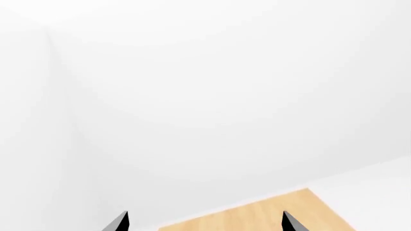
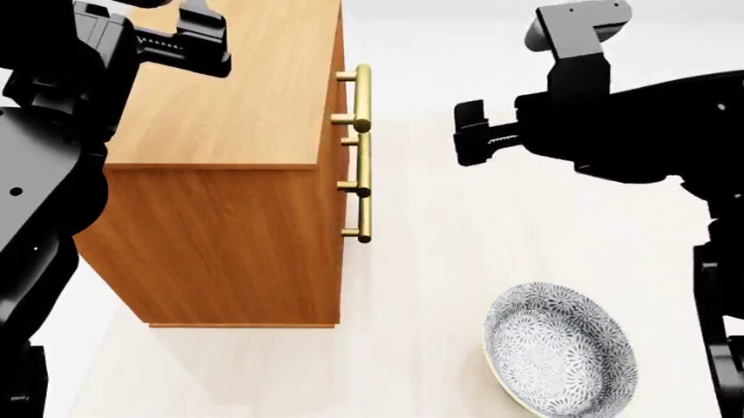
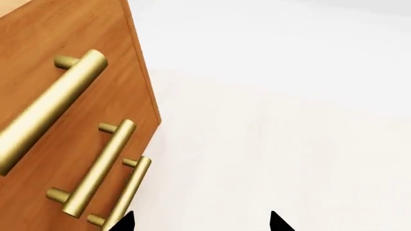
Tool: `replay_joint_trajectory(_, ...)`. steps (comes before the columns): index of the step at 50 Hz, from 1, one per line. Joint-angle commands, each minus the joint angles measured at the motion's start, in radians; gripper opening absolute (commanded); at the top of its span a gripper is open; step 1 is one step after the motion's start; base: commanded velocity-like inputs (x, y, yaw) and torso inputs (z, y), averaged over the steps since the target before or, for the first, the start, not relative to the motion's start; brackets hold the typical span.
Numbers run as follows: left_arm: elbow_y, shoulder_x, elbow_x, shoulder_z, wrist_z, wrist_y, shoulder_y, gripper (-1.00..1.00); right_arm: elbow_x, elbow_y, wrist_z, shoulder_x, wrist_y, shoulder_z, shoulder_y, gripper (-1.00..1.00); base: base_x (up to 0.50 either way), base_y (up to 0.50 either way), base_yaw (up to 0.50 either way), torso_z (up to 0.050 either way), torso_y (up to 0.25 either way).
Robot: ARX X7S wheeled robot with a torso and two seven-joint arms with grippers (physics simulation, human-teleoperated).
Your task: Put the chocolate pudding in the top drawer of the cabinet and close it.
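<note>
Right pincer (image 2: 471, 132) hangs open and empty, facing the cabinet (image 2: 221, 235) front near the top drawer (image 3: 51, 72) handle, apparently placed for pulling. Left pincer (image 1: 202, 222), also open and empty, sits above the cabinet top. Drawer shut. Chocolate pudding not visible. No legible writing. Bowl (image 2: 560, 350) nearby.

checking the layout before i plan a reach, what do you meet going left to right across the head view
black left arm and left gripper → squat orange-brown wooden cabinet → brass bar handles on its front → black right gripper → blue-and-white patterned bowl on the pale floor
</note>
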Motion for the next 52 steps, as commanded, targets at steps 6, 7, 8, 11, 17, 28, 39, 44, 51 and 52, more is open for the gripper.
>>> replay_joint_trajectory(6,-0.003,-0.002,0.005,0.003,0.005,0.029,0.005,1.00,0.067,-0.076,0.081,0.084,0.057,0.098,0.019,1.00,0.00,0.00,0.00,0.000,0.000)
replay_joint_trajectory(7,-0.003,-0.002,0.005,0.002,0.005,0.030,0.006,1.00,0.071,-0.079,0.085,0.087,0.059,0.104,0.019,1.00,0.00,0.00,0.00,0.000,0.000)
replay_joint_trajectory(8,-0.003,-0.002,0.005,0.002,0.005,0.031,0.006,1.00,0.074,-0.082,0.089,0.090,0.061,0.108,0.019,1.00,0.00,0.00,0.00,0.000,0.000)
replay_joint_trajectory(11,-0.004,-0.001,0.003,-0.001,0.003,0.032,0.007,1.00,0.083,-0.090,0.100,0.096,0.065,0.120,0.017,1.00,0.00,0.00,0.00,0.000,0.000)
replay_joint_trajectory(17,-0.005,0.002,-0.003,-0.007,0.004,0.038,0.009,1.00,0.100,-0.108,0.119,0.105,0.069,0.139,0.011,1.00,0.00,0.00,0.00,0.000,0.208)
replay_joint_trajectory(28,-0.007,0.000,-0.006,-0.005,0.012,0.049,0.010,1.00,0.130,-0.141,0.148,0.124,0.065,0.175,-0.016,1.00,0.00,0.00,0.00,0.000,0.250)
replay_joint_trajectory(39,-0.009,-0.002,-0.013,-0.004,0.018,0.049,0.009,1.00,0.181,-0.192,0.192,0.154,0.080,0.226,-0.047,1.00,0.00,0.00,0.00,0.000,0.250)
replay_joint_trajectory(44,-0.008,-0.004,-0.013,-0.001,0.019,0.047,0.008,1.00,0.225,-0.235,0.229,0.177,0.101,0.266,-0.067,1.00,0.00,0.00,0.00,0.000,0.250)
replay_joint_trajectory(51,-0.006,-0.002,-0.006,-0.003,0.002,0.045,0.009,1.00,0.317,-0.311,0.311,0.223,0.146,0.342,-0.092,1.00,0.00,0.00,0.00,0.000,0.250)
replay_joint_trajectory(52,-0.006,-0.001,-0.004,-0.003,0.000,0.046,0.010,1.00,0.330,-0.319,0.324,0.228,0.152,0.353,-0.094,1.00,0.00,0.00,0.00,0.000,0.250)
